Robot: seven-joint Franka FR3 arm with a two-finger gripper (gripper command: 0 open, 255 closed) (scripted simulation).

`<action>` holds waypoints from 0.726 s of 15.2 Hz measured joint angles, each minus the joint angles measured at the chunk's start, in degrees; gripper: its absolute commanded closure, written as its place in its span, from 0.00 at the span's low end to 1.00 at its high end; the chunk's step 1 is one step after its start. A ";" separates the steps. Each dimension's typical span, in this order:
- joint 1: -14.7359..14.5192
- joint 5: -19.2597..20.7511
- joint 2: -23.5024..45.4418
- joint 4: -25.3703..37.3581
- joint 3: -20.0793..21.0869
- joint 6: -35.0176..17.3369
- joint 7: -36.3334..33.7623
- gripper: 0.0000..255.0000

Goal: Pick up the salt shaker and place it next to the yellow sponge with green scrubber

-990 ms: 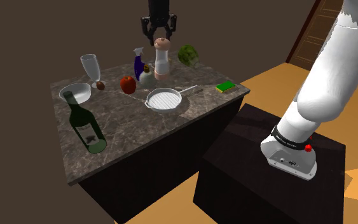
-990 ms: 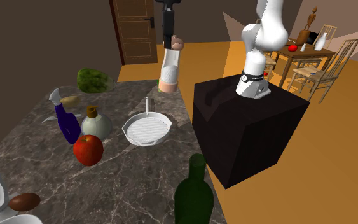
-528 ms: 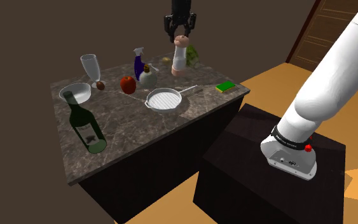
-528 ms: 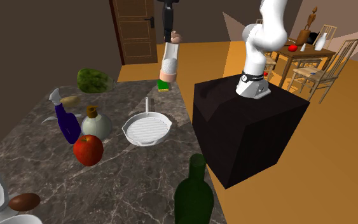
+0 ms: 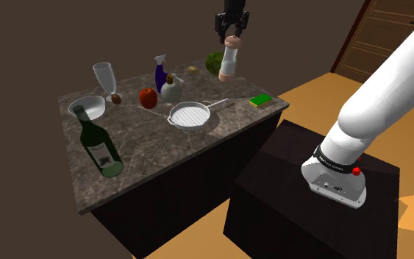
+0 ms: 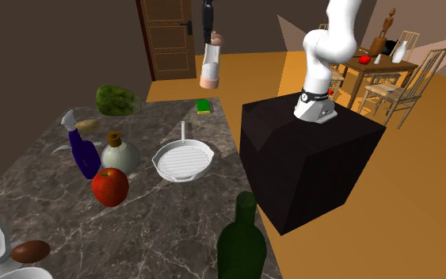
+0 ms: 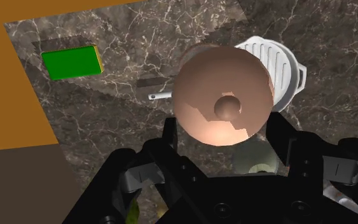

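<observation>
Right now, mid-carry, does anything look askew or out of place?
The salt shaker hangs slightly tilted from the gripper, clasped at its cap, with its base off plumb above the marble-patterned counter. The green-topped sponge lies flat near the counter's corner. Nothing else stands out.

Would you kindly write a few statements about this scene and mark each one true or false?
1. The gripper holds the shaker above the counter. True.
2. The sponge lies in the pan. False: it lies on the counter, apart from the pan.
3. The apple rests on the counter. True.
4. The green bottle lies on its side. False: it stands upright.
</observation>
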State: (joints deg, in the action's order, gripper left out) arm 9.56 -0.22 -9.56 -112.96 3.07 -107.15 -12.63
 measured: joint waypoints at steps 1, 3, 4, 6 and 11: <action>0.60 0.01 -1.02 -1.22 -0.87 -0.18 1.48 1.00; 1.69 0.09 -2.36 -2.82 -2.48 -0.47 4.15 1.00; 2.23 0.18 -2.63 -3.01 -3.31 -0.37 5.50 1.00; 3.27 0.37 -3.37 -4.40 -4.88 -1.00 8.04 1.00; 6.06 0.92 -3.34 -3.84 -9.25 -0.49 14.97 1.00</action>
State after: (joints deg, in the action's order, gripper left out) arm 15.62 0.70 -12.91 -116.80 -6.17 -107.64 2.33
